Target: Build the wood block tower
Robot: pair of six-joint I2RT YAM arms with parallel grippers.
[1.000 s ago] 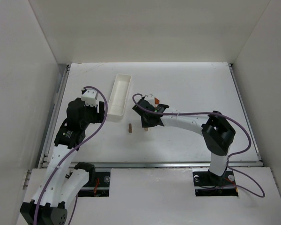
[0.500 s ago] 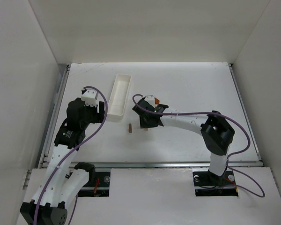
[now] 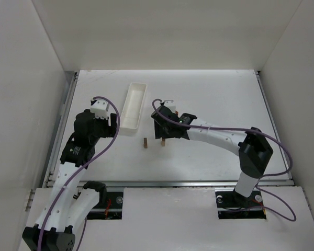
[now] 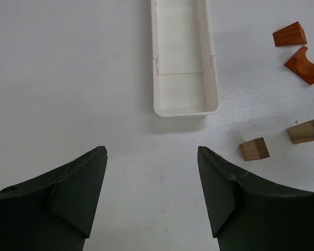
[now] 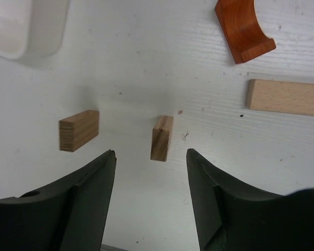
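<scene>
Wood block tower point(image 5: 161, 137) is not assembled: its pieces sit loose on the worktop point(image 3: 214, 99). 2 tan uprights stand side by side with a gap between them. The left upright point(image 5: 79, 129) is at 9 o'clock of the right upright point(image 3: 163, 142), not touching. The crossbar point(image 5: 285, 97) lies flat at 2 o'clock of the right upright, apart from it. The orange arch piece point(image 5: 243, 29) lies flat with its curve showing at 1 o'clock, near the crossbar's end but with a gap. The orange wedge point(image 4: 290, 35) shows only in the left wrist view, at 11 o'clock of the arch, close but apart.

Right pincer point(image 5: 150, 156): jaws spread wide, gripping nothing. It hovers over the right upright, whose near end sits between the 2 fingertips with no contact visible. The left upright is outside the left finger at 10 o'clock.

Left pincer point(image 4: 152, 151): jaws wide apart, holding nothing, over bare worktop and well apart from the blocks. The white tray point(image 4: 183, 57) is at 12 o'clock of it, long axis running away from the camera. In the top view the tray sits at 11 o'clock of the uprights, and the left pincer is at 9 o'clock of the tray's near end.
</scene>
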